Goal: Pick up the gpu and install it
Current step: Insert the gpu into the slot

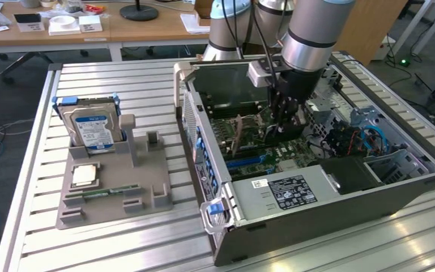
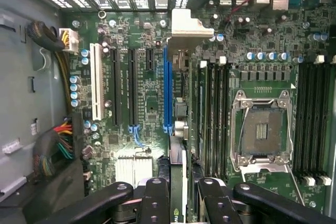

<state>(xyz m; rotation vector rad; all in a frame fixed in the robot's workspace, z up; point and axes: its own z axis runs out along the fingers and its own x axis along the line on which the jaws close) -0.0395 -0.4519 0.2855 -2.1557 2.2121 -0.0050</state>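
The gpu (image 2: 179, 111) shows edge-on as a slim dark strip with a silver bracket (image 2: 191, 24) at its far end. It hangs just above the motherboard (image 2: 147, 124), beside the long blue slot (image 2: 167, 87). My gripper (image 2: 181, 195) is shut on the card's near end, with one black finger (image 2: 156, 200) on each side. In the exterior view the gripper (image 1: 284, 122) reaches down inside the open computer case (image 1: 316, 218), close to the board.
Black slots, a white slot (image 2: 96, 82), memory slots and the bare CPU socket (image 2: 261, 129) surround the card. Cable bundles (image 2: 50, 153) lie along one case wall. On the exterior view's left, a grey tray (image 1: 153, 207) holds a hard drive (image 1: 93, 127), a CPU (image 1: 84, 174) and a memory stick (image 1: 104, 191).
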